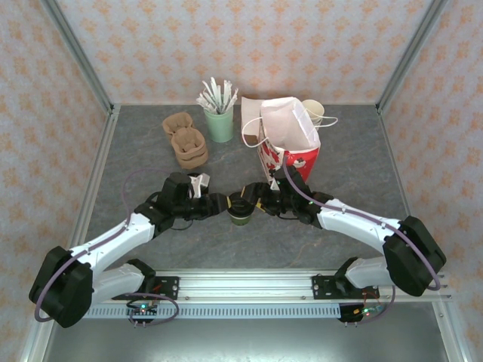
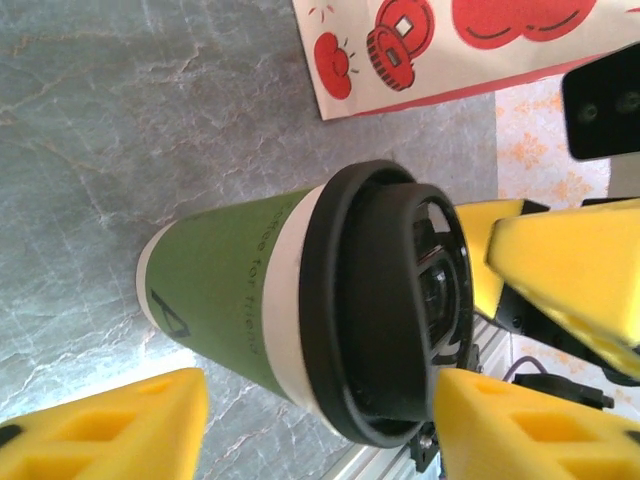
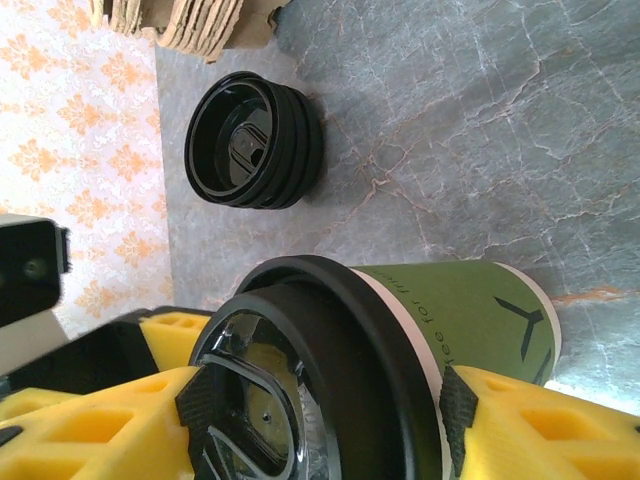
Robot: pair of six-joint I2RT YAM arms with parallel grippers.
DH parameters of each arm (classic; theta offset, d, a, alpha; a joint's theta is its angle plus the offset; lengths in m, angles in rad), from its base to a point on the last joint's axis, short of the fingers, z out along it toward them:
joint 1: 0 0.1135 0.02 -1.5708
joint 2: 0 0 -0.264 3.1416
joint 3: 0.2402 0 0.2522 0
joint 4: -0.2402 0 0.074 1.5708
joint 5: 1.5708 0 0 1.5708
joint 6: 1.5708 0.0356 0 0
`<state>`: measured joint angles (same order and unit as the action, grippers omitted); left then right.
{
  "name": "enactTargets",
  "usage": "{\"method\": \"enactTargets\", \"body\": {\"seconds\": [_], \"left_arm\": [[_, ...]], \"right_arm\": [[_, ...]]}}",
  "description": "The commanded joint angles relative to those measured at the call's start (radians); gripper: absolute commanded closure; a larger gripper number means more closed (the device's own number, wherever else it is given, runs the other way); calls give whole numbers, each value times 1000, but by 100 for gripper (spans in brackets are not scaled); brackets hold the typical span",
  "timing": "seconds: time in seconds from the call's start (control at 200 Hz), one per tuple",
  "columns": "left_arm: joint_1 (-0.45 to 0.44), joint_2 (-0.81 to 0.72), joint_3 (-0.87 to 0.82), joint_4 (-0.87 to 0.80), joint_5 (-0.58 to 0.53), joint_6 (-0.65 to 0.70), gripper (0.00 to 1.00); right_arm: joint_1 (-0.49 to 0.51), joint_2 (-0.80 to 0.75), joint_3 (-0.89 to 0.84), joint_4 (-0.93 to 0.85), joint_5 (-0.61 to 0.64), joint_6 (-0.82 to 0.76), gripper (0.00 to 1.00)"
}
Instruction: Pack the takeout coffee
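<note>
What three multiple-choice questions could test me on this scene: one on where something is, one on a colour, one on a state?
1. The takeout coffee is: A) on the arms' side of the bag B) inside it C) behind it.
2. Its sides are: A) red B) olive green C) blue.
3. Its lid is: A) on the cup B) lying beside it C) missing.
Answers: 1 A, the top view shows it nearer the arms than the bag; 2 B, both wrist views show green sides; 3 A, the black lid caps the rim.
</note>
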<state>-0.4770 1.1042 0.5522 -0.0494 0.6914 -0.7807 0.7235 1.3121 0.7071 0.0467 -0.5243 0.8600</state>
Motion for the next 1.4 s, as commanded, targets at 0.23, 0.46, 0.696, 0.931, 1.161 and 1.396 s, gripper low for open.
{"method": "enactTargets", "body": {"seconds": [0.23,0.46,0.696,0.931,1.161,1.396], "left_arm": [[-4,9,76,-59,-12,58,27],[-60,84,119,-83,-29,62,25],[-71,127,91,-61,-47,52,29],[-71,113,66,-76,-67,58,36],[-72,102,19,-38,-67,36,36],[-72,76,42,-33,-58,24,31]], "right_arm": [[13,-10,22,-44,-8,-43,37],[22,-3,26,-67,-18,-74,40],[27,-31,2,-67,-19,-89,40],[27,-71,-21,-82,-3,-97,40],[27,-71,-34,-80,6,-95,40],[27,-59,-34,-72,8,-95,40]]}}
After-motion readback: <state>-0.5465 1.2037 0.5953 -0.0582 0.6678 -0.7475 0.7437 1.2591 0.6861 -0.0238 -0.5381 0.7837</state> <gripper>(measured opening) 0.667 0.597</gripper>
